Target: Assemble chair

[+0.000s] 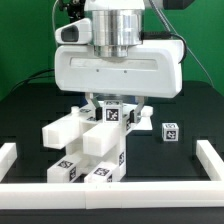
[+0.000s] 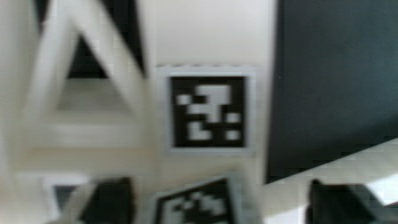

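Observation:
The chair parts (image 1: 85,145) are white blocks with black-and-white tags, piled together at the table's middle in the exterior view. My gripper (image 1: 113,108) hangs straight over the pile, its fingers down on either side of a small tagged cube (image 1: 113,114). In the wrist view that tagged cube sits between the two dark fingertips (image 2: 111,200). The gripper (image 2: 224,198) stands open, with a gap showing between the cube and the other finger. One small tagged cube (image 1: 170,131) lies apart toward the exterior view's right.
Long plain white border rails frame the black table: one along the front (image 1: 110,195), one at the exterior view's left (image 1: 6,155), one at its right (image 1: 210,160). Cables hang behind the arm.

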Robot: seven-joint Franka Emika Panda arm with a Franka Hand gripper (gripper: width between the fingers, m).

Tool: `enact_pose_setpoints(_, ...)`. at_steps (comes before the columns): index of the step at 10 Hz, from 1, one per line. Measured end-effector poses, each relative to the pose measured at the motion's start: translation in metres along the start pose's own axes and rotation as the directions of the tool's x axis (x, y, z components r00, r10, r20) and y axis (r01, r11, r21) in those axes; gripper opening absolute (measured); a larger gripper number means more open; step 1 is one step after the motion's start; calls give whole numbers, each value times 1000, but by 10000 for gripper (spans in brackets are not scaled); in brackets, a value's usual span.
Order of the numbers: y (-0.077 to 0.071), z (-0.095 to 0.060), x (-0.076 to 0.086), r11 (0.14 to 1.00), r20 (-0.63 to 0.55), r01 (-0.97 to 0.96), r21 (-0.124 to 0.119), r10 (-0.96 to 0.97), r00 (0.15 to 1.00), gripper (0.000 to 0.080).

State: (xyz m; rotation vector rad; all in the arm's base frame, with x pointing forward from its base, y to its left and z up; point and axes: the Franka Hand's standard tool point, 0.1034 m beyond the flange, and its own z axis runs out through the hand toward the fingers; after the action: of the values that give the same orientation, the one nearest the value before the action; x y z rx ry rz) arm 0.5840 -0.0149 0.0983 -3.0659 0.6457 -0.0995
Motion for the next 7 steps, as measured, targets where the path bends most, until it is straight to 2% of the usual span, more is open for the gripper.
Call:
enact_pose_setpoints(1, -1, -2, 2, 1000, -5, -12, 3, 12, 1000, 265)
enact_pose_setpoints(4, -1, -2, 2, 999, -6, -54, 4, 54, 998, 265)
enact_pose_setpoints(5, 4, -2, 6, 996, -12, -84, 7, 84, 996, 265)
enact_pose_setpoints(7, 29, -2, 33, 991, -41, -132, 11, 132, 990, 265)
